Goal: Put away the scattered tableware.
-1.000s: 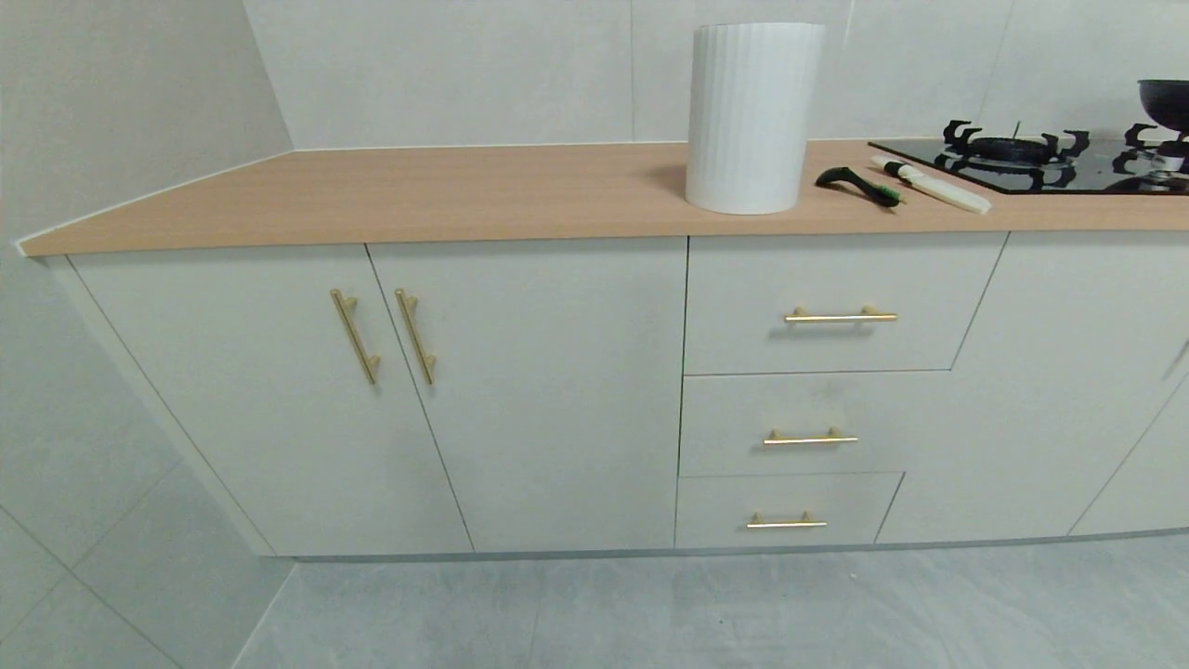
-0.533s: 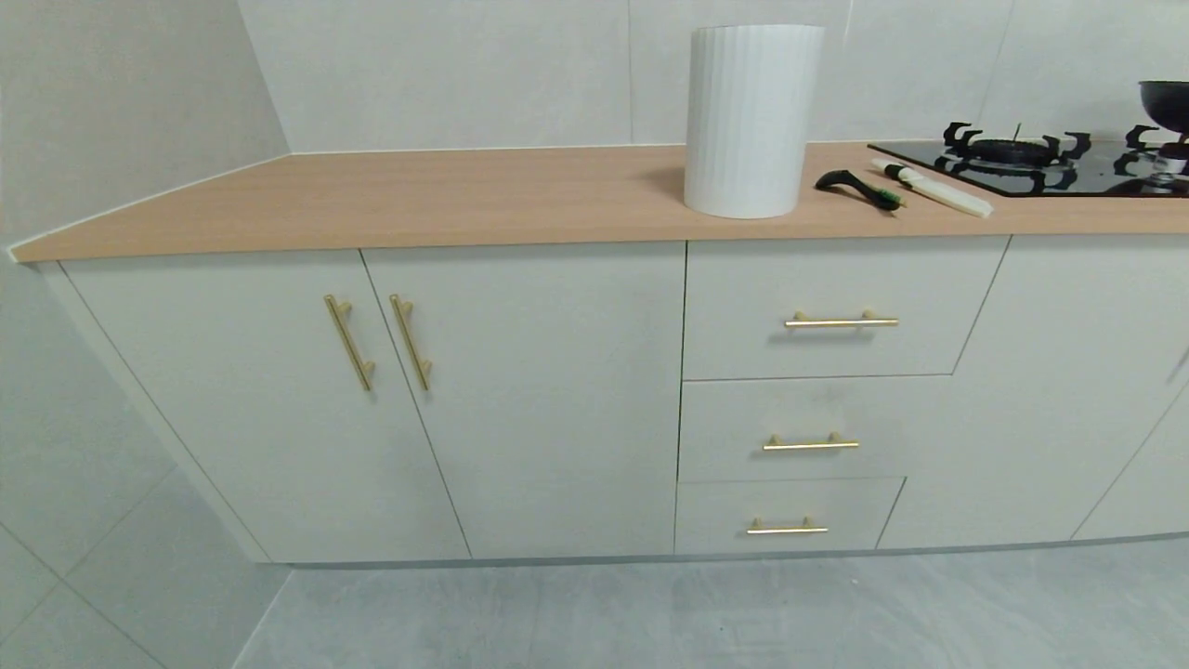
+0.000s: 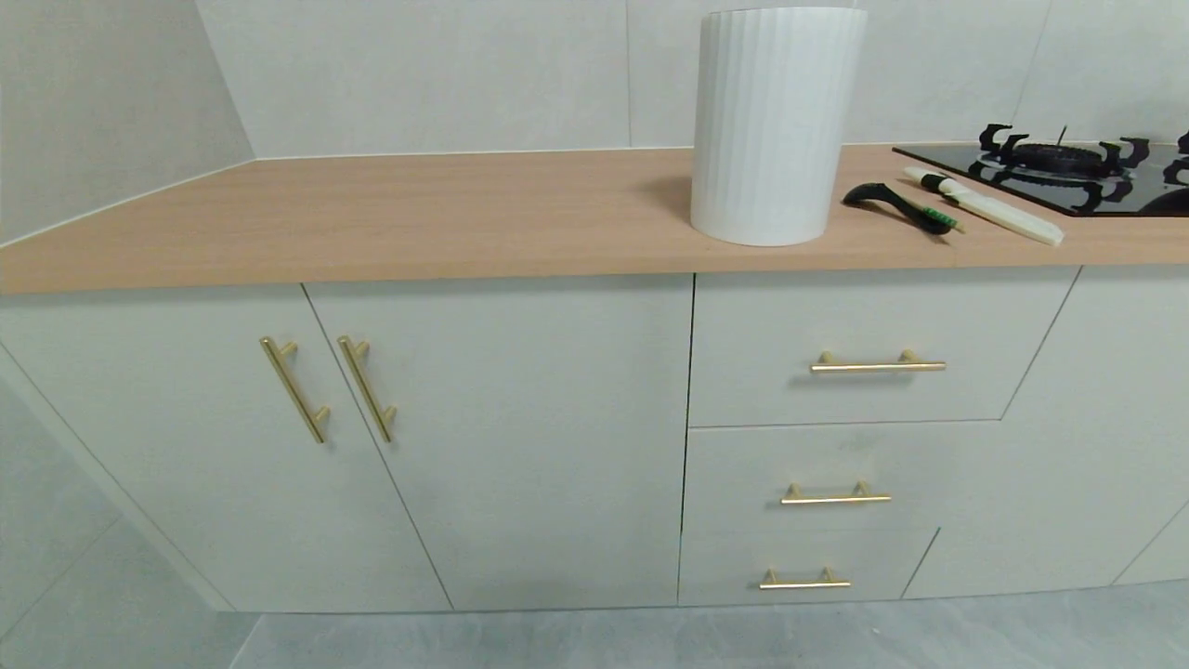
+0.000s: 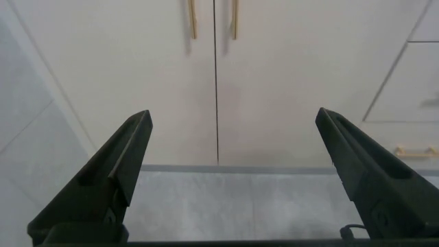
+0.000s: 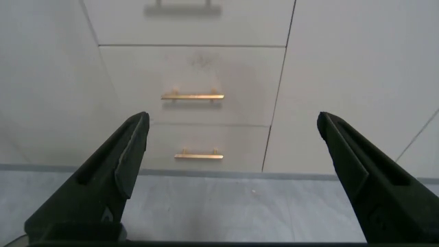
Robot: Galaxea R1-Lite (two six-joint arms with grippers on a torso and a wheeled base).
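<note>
On the wooden countertop [image 3: 418, 218] stands a tall white ribbed holder [image 3: 776, 125]. Just to its right lie a black peeler with a green tip [image 3: 896, 206] and a white knife with a black and green band [image 3: 985, 205]. My left gripper [image 4: 233, 120] hangs open low before the double cabinet doors [image 4: 216, 75], nothing between its fingers. My right gripper [image 5: 233, 123] is open too, low in front of the lower drawers [image 5: 195, 86], holding nothing.
A black gas hob [image 3: 1068, 167] sits at the counter's right end. Below the counter are two doors with gold handles [image 3: 325, 388] and three stacked drawers with gold handles [image 3: 878, 365]. Grey tiled floor [image 3: 557, 641] lies in front; a wall corner closes the left.
The whole head view has shifted: the cabinet and counter now look larger and closer and sit lower, so the camera moved nearer. Nothing on the counter has shifted.
</note>
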